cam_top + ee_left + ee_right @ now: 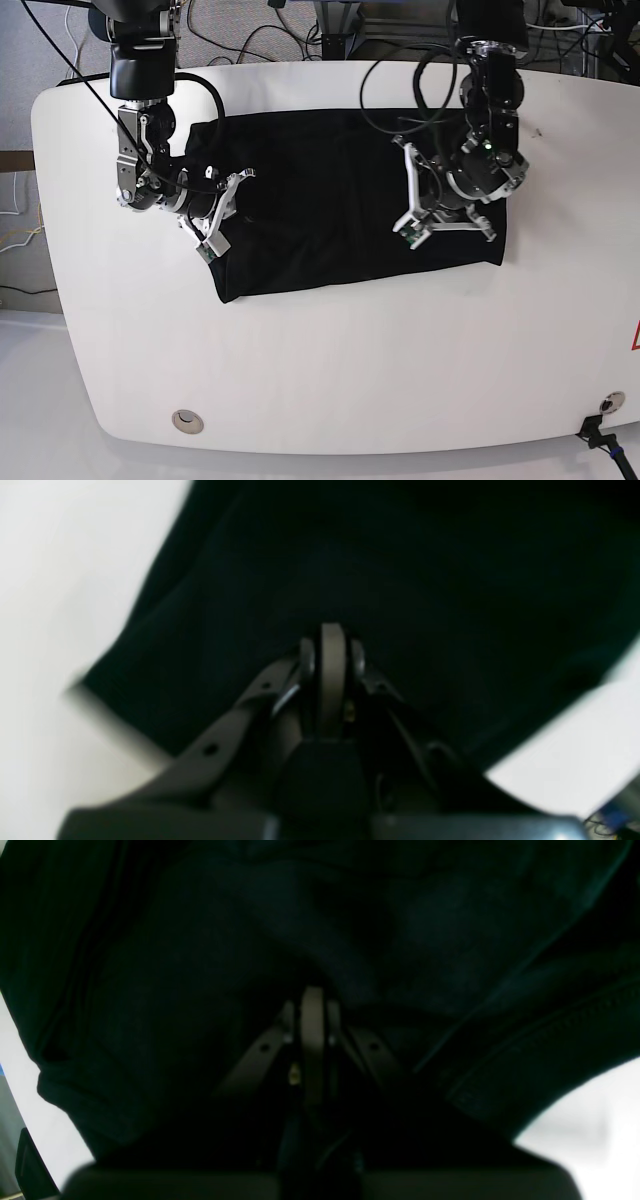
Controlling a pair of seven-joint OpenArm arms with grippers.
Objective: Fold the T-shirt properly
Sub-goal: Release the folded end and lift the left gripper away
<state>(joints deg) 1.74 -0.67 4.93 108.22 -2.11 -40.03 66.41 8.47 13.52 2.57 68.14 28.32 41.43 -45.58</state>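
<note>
- Already the T-shirt (340,200) is laid as a folded black rectangle on the table (330,370).
- Both the left gripper (332,632) and the right gripper (312,992) are seen closed over the cloth; whether it is pinched cannot be told.
- Further folds are judged to remain.

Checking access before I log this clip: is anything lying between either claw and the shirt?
Nothing visible. The shirt lies alone on the table; the left claw and right claw, both shut, are right over its black cloth.
</note>
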